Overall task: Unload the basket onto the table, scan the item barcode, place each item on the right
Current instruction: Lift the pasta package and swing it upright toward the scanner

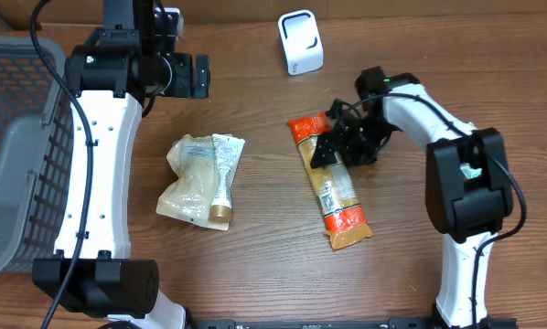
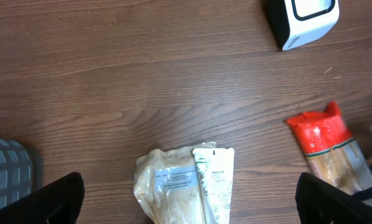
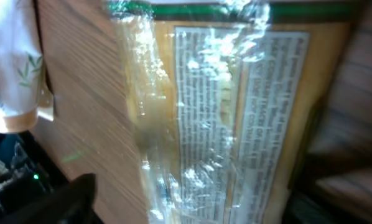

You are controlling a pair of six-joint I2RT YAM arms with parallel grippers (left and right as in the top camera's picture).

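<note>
1. The left arm reaches forward. The left gripper (image 1: 198, 75) hovers with its jaws wide apart and empty, and a beige pouch (image 1: 200, 180) lies on the near side of its fingertips.
2. The right arm bends inward. The right gripper (image 1: 341, 148) has its jaws spread astride the orange-ended packet (image 1: 336, 192).
3. A white scanner (image 1: 300, 42) stands just beyond the right gripper.

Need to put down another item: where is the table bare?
Bare wood: between the beige pouch and the orange-ended packet, along the table edge in front of both, and at the back between the left claw and the scanner. Crowded where the right claw covers the packet's top.
</note>
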